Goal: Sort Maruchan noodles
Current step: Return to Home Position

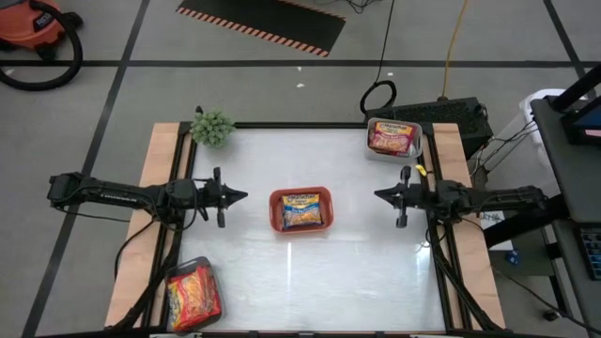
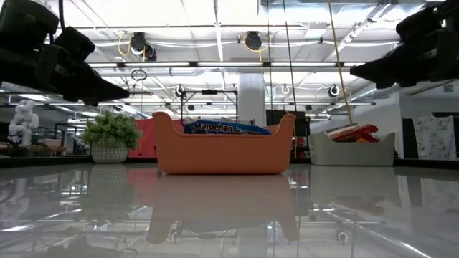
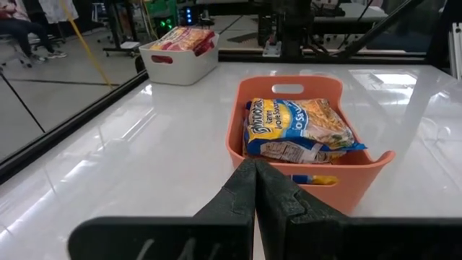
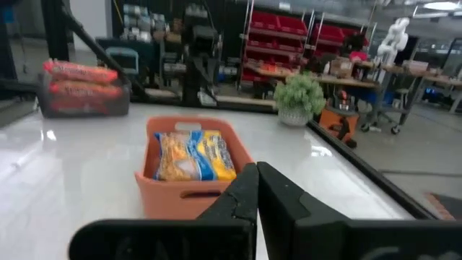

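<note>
left gripper (image 1: pixel 240 196): pinched shut, empty, beside orange bin (image 1: pixel 274 212)
right gripper (image 1: pixel 379 194): same, shut on nothing
homing tip: hold both level, clear of bin

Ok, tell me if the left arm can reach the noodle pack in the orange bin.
Probably yes: the noodle pack lies uncovered in the open orange bin, with only bare table before the left claw.

Orange tray (image 2: pixel 224 154) stands at centre of the glossy table (image 2: pixel 229 222), w/ a blue Maruchan packet (image 2: pixel 226 128) showing just above its rim. To the left, farther back, is a small potted plant (image 2: pixel 111 136). To the right is a grey bin (image 2: pixel 351 152) w/ red packets (image 2: pixel 353 132) sticking over its rim. Left gripper (image 2: pixel 118 92) is at top left and right gripper (image 2: pixel 356 70) at top right, both well above the table, tips pointing inward.
</note>
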Controlling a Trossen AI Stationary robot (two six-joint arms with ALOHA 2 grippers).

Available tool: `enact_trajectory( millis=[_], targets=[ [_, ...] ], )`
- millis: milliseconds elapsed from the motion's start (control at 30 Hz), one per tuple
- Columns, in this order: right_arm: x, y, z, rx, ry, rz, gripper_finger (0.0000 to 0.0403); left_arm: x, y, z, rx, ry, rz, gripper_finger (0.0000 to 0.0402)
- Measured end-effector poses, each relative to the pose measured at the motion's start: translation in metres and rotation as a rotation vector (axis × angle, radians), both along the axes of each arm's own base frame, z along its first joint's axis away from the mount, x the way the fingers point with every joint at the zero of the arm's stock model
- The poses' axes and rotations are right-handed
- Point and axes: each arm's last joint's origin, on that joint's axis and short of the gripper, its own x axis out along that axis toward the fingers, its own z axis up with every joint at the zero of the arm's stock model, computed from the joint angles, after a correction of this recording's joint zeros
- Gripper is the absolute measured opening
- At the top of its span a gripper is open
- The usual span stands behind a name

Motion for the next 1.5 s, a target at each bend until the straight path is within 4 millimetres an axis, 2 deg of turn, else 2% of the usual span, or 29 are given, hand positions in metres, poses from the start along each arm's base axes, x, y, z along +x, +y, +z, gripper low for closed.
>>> enact_trajectory(
  millis=[200, 300, 467, 700, 1067, 1500],
  targets=[
    [-0.006, 0.0, 0.004, -0.021, -0.057, 0.001, 0.0, 0.0, 0.0, 0.0, -0.003, 0.004, 0.001, 0.0003],
    [-0.005, 0.0, 0.003, -0.029, -0.042, 0.012, 0.0, 0.0, 0.0, 0.0, -0.005, 0.004, 0.001, 0.0003],
    [-0.005, 0.003, 0.0, -0.013, -0.014, 0.125, 0.0, 0.0, 0.0, -0.001, -0.013, 0.01, 0.002, 0.0003],
    [-0.005, 0.004, -0.001, 0.05, -0.011, 0.133, 0.0, 0.0, 0.0, -0.002, -0.011, 0.022, 0.002, 0.0003],
    [-0.005, 0.005, -0.004, 0.051, 0.03, 0.184, 0.0, 0.0, 0.0, -0.002, 0.011, 0.026, -0.014, 0.0003],
    [-0.005, 0.005, 0.007, 0.029, -0.084, 0.178, 0.0, -0.007, 0.001, 0.008, 0.042, -0.066, -0.08, 0.0003]
  ],
)
